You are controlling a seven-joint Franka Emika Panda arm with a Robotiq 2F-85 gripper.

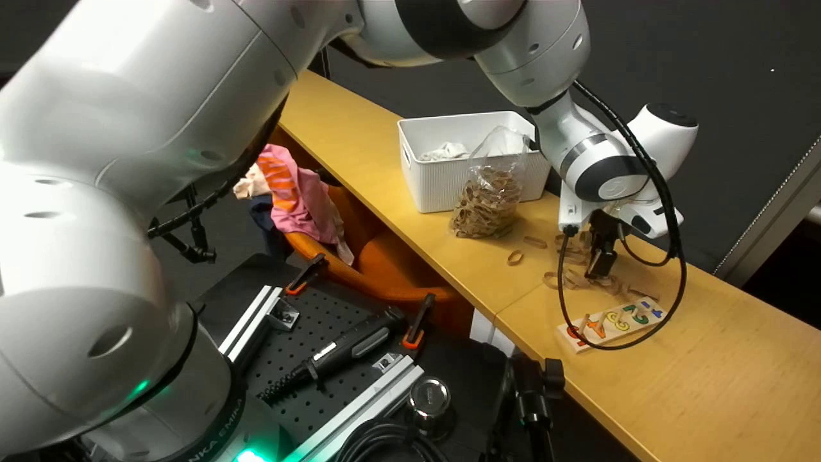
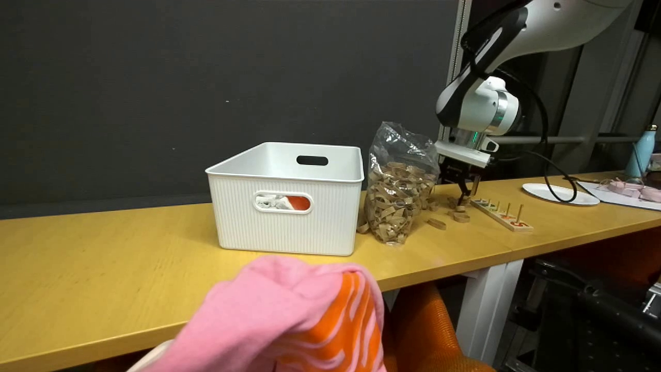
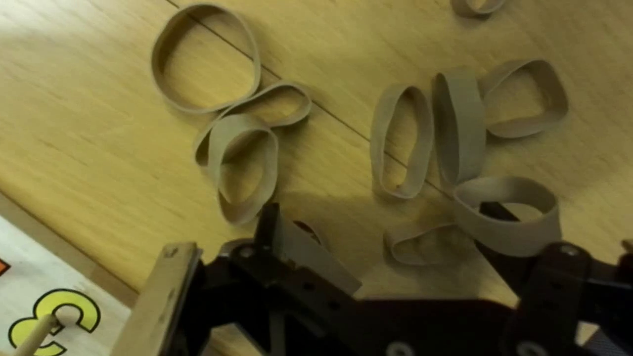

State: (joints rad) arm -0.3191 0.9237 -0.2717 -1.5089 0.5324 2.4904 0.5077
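Beside the number board point(image 1: 610, 324), the gripper point(image 3: 383, 212), jaws apart, hangs among loose rubber bands point(image 3: 466, 128). The step looks like singling one out; the next move probably calls for closing on it.

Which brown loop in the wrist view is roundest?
The top-left loop, nearly a circle; the other fully visible loops look squashed or bent.

**Plain tan rubber bands point(image 3: 467, 128) about a black gripper point(image 3: 383, 215)**

Beside the gripper, a pale wooden number board point(image 3: 44, 269) wears red, orange, yellow, green and blue numerals point(image 1: 596, 329). Farther from the gripper, the basket point(image 2: 279, 232) is white with vertical ribs; farther again, a pink garment point(image 2: 248, 310) carries wavy-lined orange.
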